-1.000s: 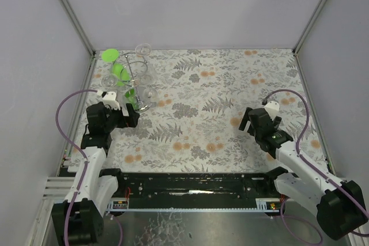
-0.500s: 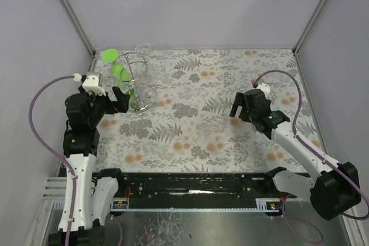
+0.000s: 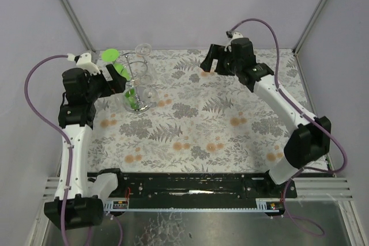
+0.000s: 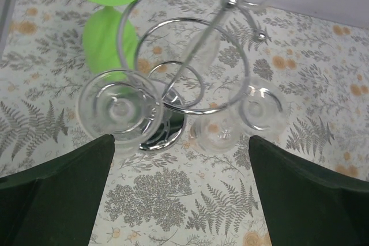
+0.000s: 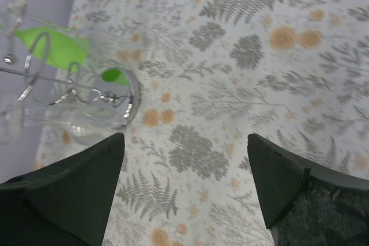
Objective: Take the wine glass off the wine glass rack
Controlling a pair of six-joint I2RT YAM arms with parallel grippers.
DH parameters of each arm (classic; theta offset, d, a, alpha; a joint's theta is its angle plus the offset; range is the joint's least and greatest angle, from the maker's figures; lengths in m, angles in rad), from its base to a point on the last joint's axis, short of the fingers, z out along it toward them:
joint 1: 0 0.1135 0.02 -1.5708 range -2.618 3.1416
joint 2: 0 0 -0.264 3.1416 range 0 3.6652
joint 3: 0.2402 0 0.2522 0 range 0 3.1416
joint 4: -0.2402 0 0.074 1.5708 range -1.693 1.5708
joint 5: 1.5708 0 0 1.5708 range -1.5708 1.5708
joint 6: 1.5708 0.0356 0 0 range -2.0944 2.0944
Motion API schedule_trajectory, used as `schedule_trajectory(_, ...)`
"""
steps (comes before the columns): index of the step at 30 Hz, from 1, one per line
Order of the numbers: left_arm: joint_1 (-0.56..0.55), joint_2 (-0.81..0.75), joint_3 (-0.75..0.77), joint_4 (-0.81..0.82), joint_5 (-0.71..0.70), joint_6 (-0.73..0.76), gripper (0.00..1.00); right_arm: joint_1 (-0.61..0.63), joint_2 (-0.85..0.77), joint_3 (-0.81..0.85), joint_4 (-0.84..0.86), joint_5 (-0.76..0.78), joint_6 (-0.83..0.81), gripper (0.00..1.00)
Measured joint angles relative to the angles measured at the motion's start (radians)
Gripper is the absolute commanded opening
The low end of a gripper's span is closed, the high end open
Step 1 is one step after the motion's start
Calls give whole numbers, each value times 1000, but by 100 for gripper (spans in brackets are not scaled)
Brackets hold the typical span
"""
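Left wrist, wine glass rack (image 4: 167, 132) beyond left pincer (image 4: 180, 159), seemingly apart

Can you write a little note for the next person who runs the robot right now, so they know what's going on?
Left pincer: open, empty, close to the wine glass rack, pointing at it.
Right pincer: open, empty, raised over the far middle of the table, away from the rack.
Clear glasses and green glasses are all on the rack, in the far left corner.
Done: nothing taken off yet.
Left to do: grip one glass and lift it off.
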Motion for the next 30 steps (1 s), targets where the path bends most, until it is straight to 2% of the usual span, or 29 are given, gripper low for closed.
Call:
schedule_trajectory(8, 143, 132, 110, -19, 95, -122, 99, 0, 248, 339, 11, -150, 43, 92)
schedule_trajectory(13, 201, 171, 142, -14, 153, -189, 99, 0, 331, 464, 14, -208, 87, 90)
schedule_trajectory(20, 246, 208, 142, 13, 191, -285, 99, 0, 400, 540, 23, -254, 146, 87)
schedule_trajectory(30, 373, 240, 101, 128, 280, -434, 95, 0, 409, 525, 59, -274, 191, 86)
